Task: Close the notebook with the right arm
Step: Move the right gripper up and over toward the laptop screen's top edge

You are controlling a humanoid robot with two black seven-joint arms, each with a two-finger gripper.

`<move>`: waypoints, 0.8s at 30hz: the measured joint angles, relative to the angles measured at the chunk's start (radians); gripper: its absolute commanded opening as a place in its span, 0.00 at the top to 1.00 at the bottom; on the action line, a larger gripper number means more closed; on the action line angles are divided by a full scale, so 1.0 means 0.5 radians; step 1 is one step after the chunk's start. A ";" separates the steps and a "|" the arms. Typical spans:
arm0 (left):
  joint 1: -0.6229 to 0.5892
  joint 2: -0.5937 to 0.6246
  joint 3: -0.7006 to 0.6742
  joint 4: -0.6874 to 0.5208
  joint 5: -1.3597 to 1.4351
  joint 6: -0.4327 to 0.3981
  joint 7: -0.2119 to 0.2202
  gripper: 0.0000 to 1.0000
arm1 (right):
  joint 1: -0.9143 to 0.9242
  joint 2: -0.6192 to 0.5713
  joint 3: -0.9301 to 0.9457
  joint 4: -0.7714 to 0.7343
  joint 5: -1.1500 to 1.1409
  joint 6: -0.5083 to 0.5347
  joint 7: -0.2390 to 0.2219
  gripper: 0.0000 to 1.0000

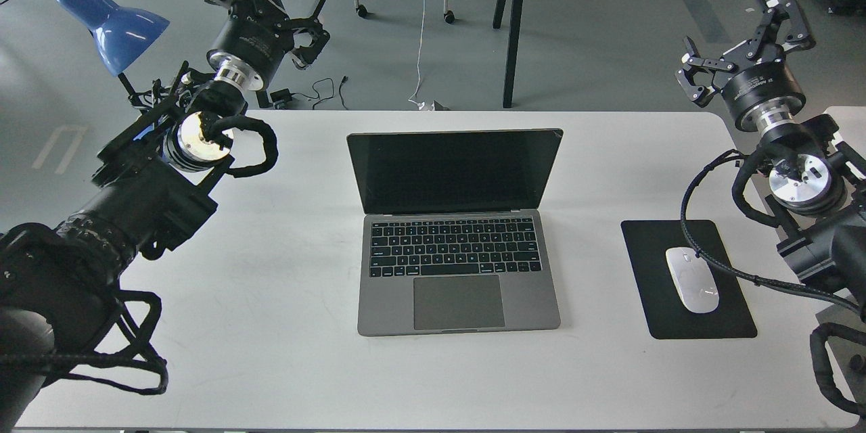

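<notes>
The notebook (pixel 459 270) lies open in the middle of the white table (pixel 284 298), its dark screen (pixel 454 170) tilted back and its black keyboard facing me. My right arm (pixel 798 176) rises at the table's right edge. Its gripper (pixel 737 40) is held high beyond the far right corner, well away from the notebook, with its fingers spread open and nothing between them. My left gripper (pixel 311 30) hangs beyond the far left edge, also open and empty.
A black mouse mat (pixel 697 284) with a white mouse (pixel 691 279) lies right of the notebook, under a cable of my right arm. A blue desk lamp (pixel 111 24) stands at the far left. Table legs and cables show on the floor behind.
</notes>
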 measured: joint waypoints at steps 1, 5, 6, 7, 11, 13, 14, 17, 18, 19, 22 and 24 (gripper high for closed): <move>0.000 0.000 0.000 0.000 0.000 0.000 0.000 0.00 | 0.005 0.001 -0.004 0.000 0.000 0.001 0.000 0.00; 0.000 0.000 0.000 -0.002 0.000 0.000 0.000 0.00 | 0.014 0.001 -0.016 0.003 -0.003 0.004 0.000 0.00; 0.000 0.000 0.000 -0.003 0.000 0.000 0.000 0.00 | 0.015 0.001 -0.025 0.009 -0.007 0.004 0.001 0.00; 0.000 0.001 0.000 -0.005 0.000 0.000 0.000 0.00 | 0.018 0.000 -0.042 0.016 -0.011 0.005 0.005 0.00; 0.000 0.006 -0.002 -0.006 -0.002 0.000 0.000 0.00 | 0.102 -0.020 -0.256 0.024 -0.019 0.005 0.017 0.00; 0.000 0.006 -0.003 -0.006 -0.003 0.000 0.000 0.00 | 0.176 -0.024 -0.406 0.017 -0.020 0.001 0.021 0.00; 0.001 0.006 -0.003 -0.006 -0.003 0.000 0.000 0.00 | 0.212 -0.024 -0.483 0.013 -0.020 -0.004 0.022 0.00; 0.003 0.007 -0.003 -0.006 -0.004 0.000 0.000 0.00 | 0.308 -0.015 -0.665 0.004 -0.021 -0.009 0.024 0.00; 0.003 0.007 -0.003 -0.007 -0.004 0.000 0.000 0.00 | 0.337 -0.006 -0.726 0.004 -0.027 -0.009 0.024 0.00; 0.003 0.007 -0.003 -0.007 -0.004 0.000 0.000 0.00 | 0.361 0.004 -0.782 0.003 -0.034 -0.010 0.024 0.00; 0.003 0.007 -0.003 -0.007 -0.004 0.000 0.000 0.00 | 0.440 0.072 -0.986 0.001 -0.077 -0.015 0.024 0.00; 0.003 0.007 -0.002 -0.007 -0.004 0.000 0.000 0.00 | 0.475 0.117 -1.109 -0.001 -0.099 -0.015 0.022 0.00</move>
